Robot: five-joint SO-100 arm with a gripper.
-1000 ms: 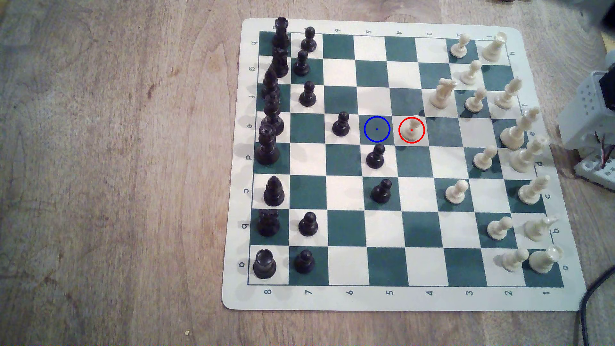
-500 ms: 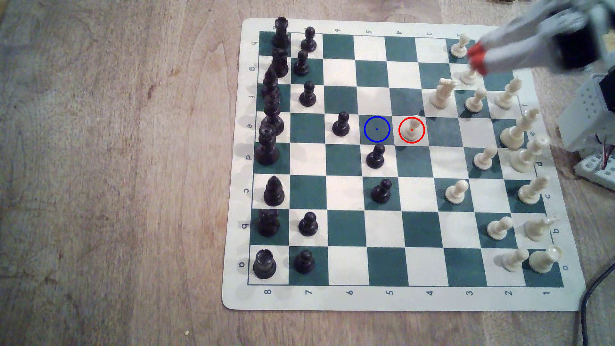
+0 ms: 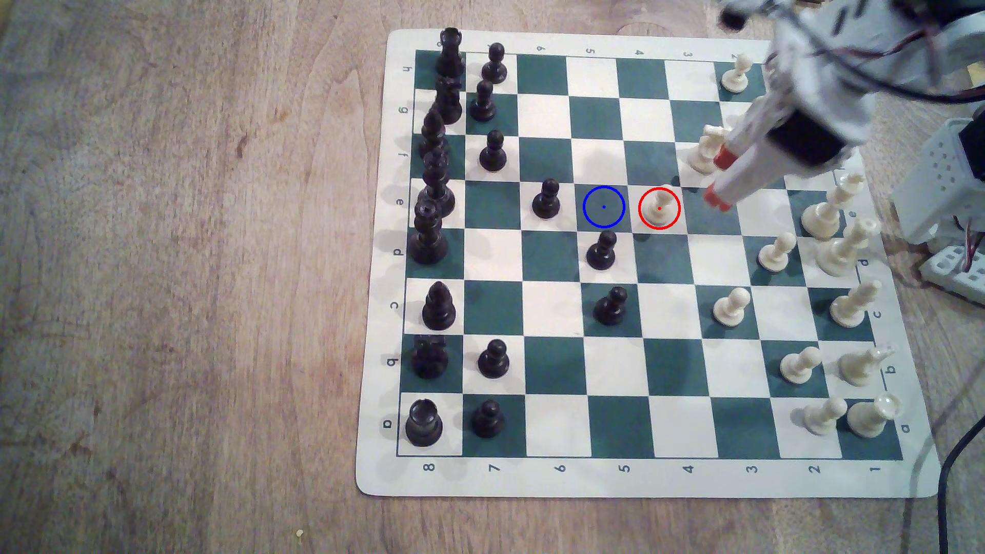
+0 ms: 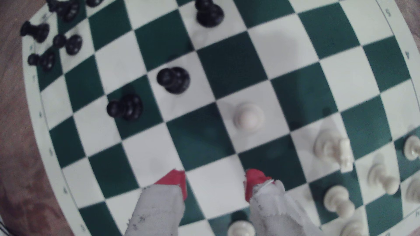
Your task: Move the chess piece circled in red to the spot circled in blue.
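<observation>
Reading the exterior view left to right. The black army lines the board's (image 3: pixel 373 266) left files; we judge three black pawns advanced, the nearest (image 3: pixel 546 200) one square left of the spot (image 3: pixel 604 207). The spot, a dark green square ringed in blue, is bare. Just right of it, the chess piece (image 3: pixel 659 209) stands upright on its red-ringed white square, untouched. Further right and a little above, the pincer (image 3: pixel 716 178) hangs released, red-tipped fingers (image 3: pixel 723 158) apart with nothing between them, angled toward the pawn. We judge this an approach with jaws pre-spread to straddle the pawn's head. In the wrist view the chess piece (image 4: pixel 248 116) sits ahead of the pincer (image 4: pixel 216 183), not yet between the tips. The cream pieces crowd the right files.

Writing: board margins read 8 to 1 along the near edge, a to h up the sides. No brand seen.
</observation>
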